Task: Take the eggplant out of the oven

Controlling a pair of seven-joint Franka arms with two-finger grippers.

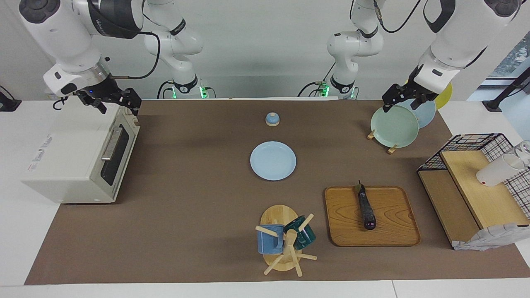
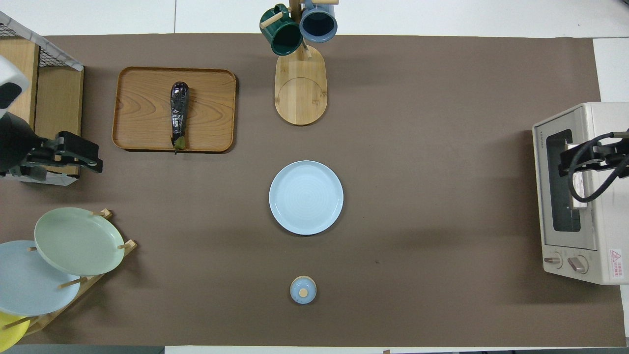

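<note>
While the facing view has my right gripper (image 1: 117, 102) hanging over the top edge of the shut oven (image 1: 78, 159), fingers spread with nothing between them, the eggplant (image 1: 366, 208) lies on the wooden tray (image 1: 397, 234) toward the left arm's end of the desk (image 1: 186, 215), not in the oven, and my left gripper (image 1: 393, 99) is moving between the shelf and the plate rack (image 1: 393, 126), fingers apart I think. From overhead the eggplant (image 2: 178, 114) sits crosswise on the tray (image 2: 142, 108), well apart from the oven (image 2: 580, 196), so the risk I see is opening the door for nothing, or my right gripper (image 2: 585, 157) clipping the oven top on descent.
</note>
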